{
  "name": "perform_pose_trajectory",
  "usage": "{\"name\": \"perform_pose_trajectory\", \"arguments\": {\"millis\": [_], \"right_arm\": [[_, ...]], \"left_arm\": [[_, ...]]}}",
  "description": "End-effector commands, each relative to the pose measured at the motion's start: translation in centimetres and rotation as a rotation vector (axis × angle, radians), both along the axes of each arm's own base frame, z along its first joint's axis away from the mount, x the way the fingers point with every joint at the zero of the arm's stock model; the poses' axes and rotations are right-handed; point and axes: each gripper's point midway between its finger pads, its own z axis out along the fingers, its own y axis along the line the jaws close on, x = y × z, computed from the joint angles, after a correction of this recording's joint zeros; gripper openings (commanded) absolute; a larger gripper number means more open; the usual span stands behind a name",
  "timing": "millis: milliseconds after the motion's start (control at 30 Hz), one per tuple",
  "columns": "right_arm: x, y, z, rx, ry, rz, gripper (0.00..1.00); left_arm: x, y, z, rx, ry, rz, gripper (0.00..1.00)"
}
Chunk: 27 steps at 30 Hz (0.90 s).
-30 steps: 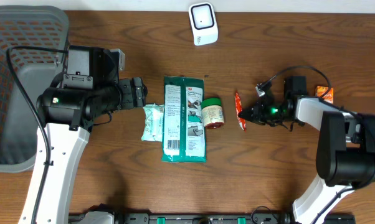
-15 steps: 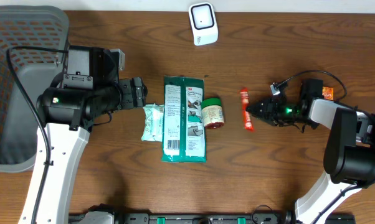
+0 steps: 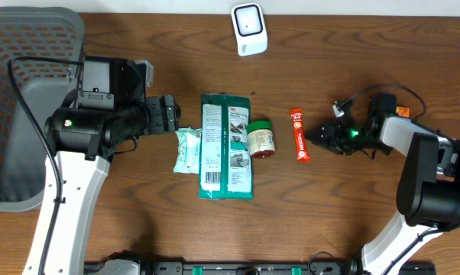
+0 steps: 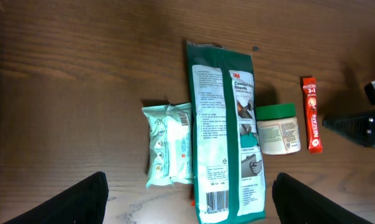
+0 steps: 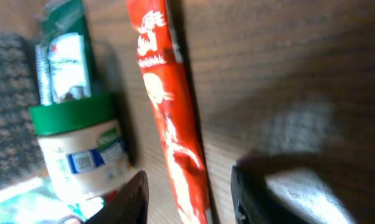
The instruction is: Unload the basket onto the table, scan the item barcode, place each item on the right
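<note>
- The right tool (image 3: 319, 138) sits low over the worktop (image 3: 345, 61) with its jaws parted and nothing gripped. In the right wrist view its fingers (image 5: 132, 194) stand apart, and the near end of the red sachet (image 3: 299, 135) shows in the gap between them
- The left tool (image 4: 190, 190) hangs wide open above the middle cluster and holds nothing
- The red sachet, likely the item to scan, lies flat and free on the wood just beside the right tool's tip. It is near the green-lidded jar (image 3: 261, 138) but apart from it, and well away from the white scanner (image 3: 249, 29) at the far edge
- To pick it up well, I would centre the jaws across the sachet's narrow width, close on the end nearest the tool, and lift only once the grip looks firm, since a thin flat packet can slip or pivot
- Which face carries the barcode cannot be told here, so the sachet may need turning before it faces the scanner
- Further out, a long green glove pack (image 3: 227, 145) seems to touch the jar on one side and a small mint-coloured pack (image 3: 188, 150) on the other
- The worktop is dark, matte wood grain. A grey mesh basket (image 3: 31, 46) sits at the left and a small orange object (image 3: 402, 112) lies by the right arm
- Little of the room shows beyond a pale strip past the far edge
</note>
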Motion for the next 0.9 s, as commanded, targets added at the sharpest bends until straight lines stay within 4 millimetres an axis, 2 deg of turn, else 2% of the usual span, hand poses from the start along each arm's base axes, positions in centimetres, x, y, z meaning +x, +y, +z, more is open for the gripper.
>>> {"name": "perform_pose_trajectory", "arguments": {"millis": [0, 100, 267, 367, 433, 533, 600, 733, 867], "right_arm": [[1.3, -1.0, -0.3, -0.262, -0.019, 0.047, 0.41], [1.6, -0.3, -0.3, -0.383, -0.023, 0.101, 0.41], [0.8, 1.0, -2.2, -0.679, -0.036, 0.184, 0.41], [0.7, 1.4, -2.7, -0.78, -0.062, 0.202, 0.4], [0.6, 1.4, -3.0, -0.843, -0.074, 0.201, 0.3], [0.4, 2.1, -3.0, -0.854, -0.086, 0.219, 0.01], [0.4, 2.4, -2.7, -0.835, -0.09, 0.222, 0.01], [0.5, 3.4, 1.1, -0.683, -0.12, 0.209, 0.01], [0.8, 4.3, 6.3, -0.445, -0.204, 0.171, 0.01]], "left_arm": [[0.2, 0.2, 0.5, 0.006, -0.014, 0.008, 0.84], [0.2, 0.2, 0.5, 0.006, -0.014, 0.008, 0.84], [0.2, 0.2, 0.5, 0.006, -0.014, 0.008, 0.85], [0.2, 0.2, 0.5, 0.006, -0.014, 0.008, 0.84], [0.2, 0.2, 0.5, 0.006, -0.014, 0.008, 0.84], [0.2, 0.2, 0.5, 0.006, -0.014, 0.008, 0.84], [0.2, 0.2, 0.5, 0.006, -0.014, 0.008, 0.84], [0.2, 0.2, 0.5, 0.006, -0.014, 0.008, 0.85], [0.2, 0.2, 0.5, 0.006, -0.014, 0.008, 0.84]]}}
